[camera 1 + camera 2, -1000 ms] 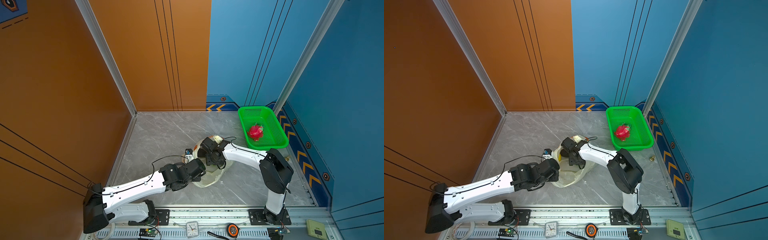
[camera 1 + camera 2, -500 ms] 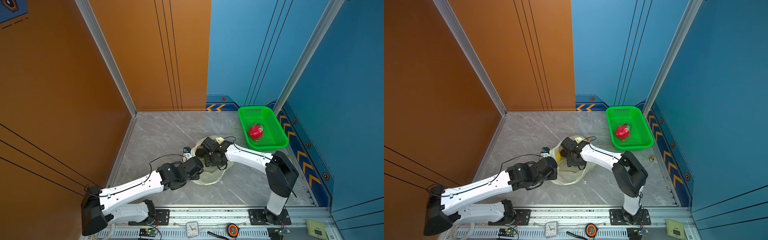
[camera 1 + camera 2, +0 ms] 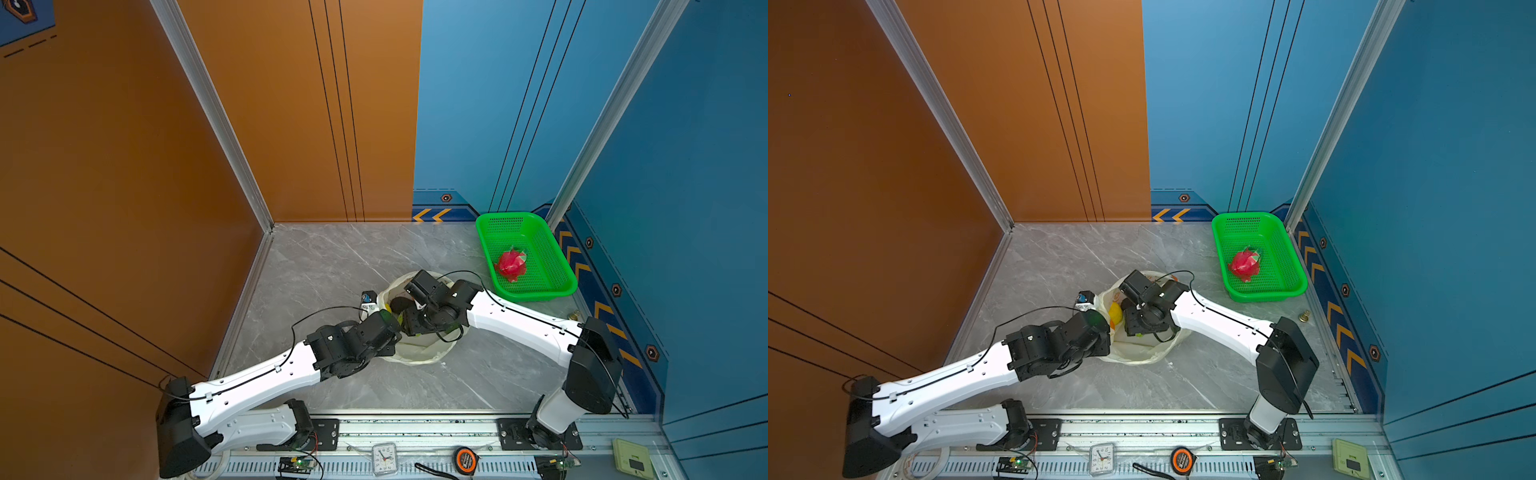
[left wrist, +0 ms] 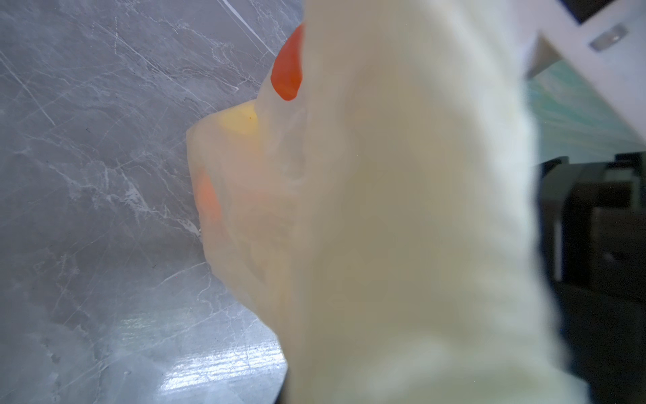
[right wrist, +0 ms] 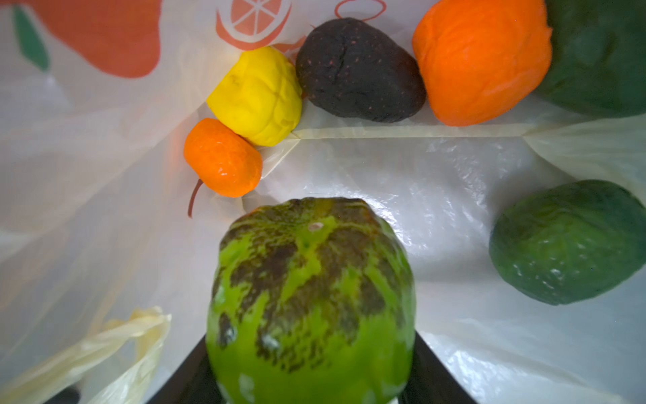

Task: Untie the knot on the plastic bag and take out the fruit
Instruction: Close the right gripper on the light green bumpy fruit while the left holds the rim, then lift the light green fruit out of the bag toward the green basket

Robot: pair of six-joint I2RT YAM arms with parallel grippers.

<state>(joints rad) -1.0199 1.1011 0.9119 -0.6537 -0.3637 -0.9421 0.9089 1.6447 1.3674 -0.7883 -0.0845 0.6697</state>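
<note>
While the left gripper (image 3: 392, 330), pinched shut, apparently on the rim of the plastic bag (image 3: 419, 358), is holding its mouth open, the right gripper (image 5: 311, 344) is clasping a striped green fruit (image 5: 311, 280) inside, already lifting it; beyond, the dragon fruit (image 3: 510, 264) is lying in the green basket (image 3: 512, 215).

hour numerals on clock (image 3: 384, 458) dial, front rail (image 3: 415, 428), tiny but just readable; yellow chevron arrows (image 3: 432, 215) on blue wall strip (image 3: 461, 208); tape measure (image 3: 464, 459) label too small
</note>
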